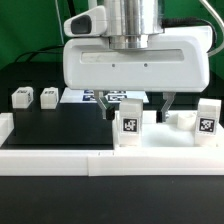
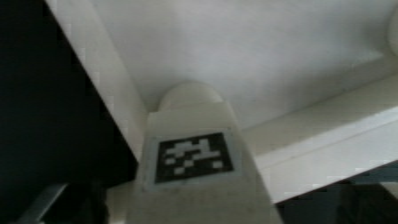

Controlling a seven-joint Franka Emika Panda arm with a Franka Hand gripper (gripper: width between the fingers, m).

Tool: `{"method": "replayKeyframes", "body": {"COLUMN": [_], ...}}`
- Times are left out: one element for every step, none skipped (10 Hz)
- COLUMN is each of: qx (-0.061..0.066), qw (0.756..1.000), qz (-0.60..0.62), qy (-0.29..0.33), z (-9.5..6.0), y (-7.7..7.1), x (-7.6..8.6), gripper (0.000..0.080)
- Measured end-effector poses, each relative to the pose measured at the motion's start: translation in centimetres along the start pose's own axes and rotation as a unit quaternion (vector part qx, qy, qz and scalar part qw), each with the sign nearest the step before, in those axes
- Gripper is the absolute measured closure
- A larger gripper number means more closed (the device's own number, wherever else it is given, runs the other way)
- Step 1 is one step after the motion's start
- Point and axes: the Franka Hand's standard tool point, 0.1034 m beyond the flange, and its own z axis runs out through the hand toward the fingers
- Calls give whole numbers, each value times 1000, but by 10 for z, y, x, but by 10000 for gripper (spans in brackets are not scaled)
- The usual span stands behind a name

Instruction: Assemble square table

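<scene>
My gripper [image 1: 138,110] hangs open, its two dark fingers [image 1: 108,103] spread wide over the near right part of the scene. A short white leg [image 1: 131,125] with a black-and-white tag stands upright on the white square table top [image 1: 168,146], below and between the fingers and touching neither. The wrist view shows this leg [image 2: 192,165] close up, tag facing the camera, with the table top's white surface [image 2: 267,60] behind it. A second tagged leg [image 1: 207,123] stands at the exterior view's right. Two more legs [image 1: 20,97] [image 1: 48,96] lie at the far left.
A long white border rail [image 1: 60,160] runs along the front, edging a black mat [image 1: 60,125]. The marker board [image 1: 88,97] lies flat behind the gripper. Green backdrop at the rear.
</scene>
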Motion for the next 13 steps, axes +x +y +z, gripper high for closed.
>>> {"method": "replayKeyframes", "body": {"qx": [0, 0, -1, -2, -2, -2, -7, -4, -3, 6, 5, 2, 2], "qw": [1000, 1000, 999, 997, 994, 988, 963, 928, 892, 842, 824, 803, 800], "qz": [10, 18, 36, 78, 112, 154, 269, 371, 448, 534, 562, 591, 595], "qy": [0, 0, -1, -1, -1, -1, -13, -33, -54, -75, -76, -76, -76], "z": [0, 0, 1, 1, 2, 2, 1, 1, 2, 3, 3, 3, 3], "y": [0, 0, 2, 3, 4, 4, 5, 6, 5, 6, 9, 8, 8], "x": [0, 0, 0, 0, 0, 0, 2, 2, 3, 4, 5, 5, 5], "gripper": [153, 306, 511, 511, 509, 509, 509, 509, 509, 509, 509, 509, 509]}}
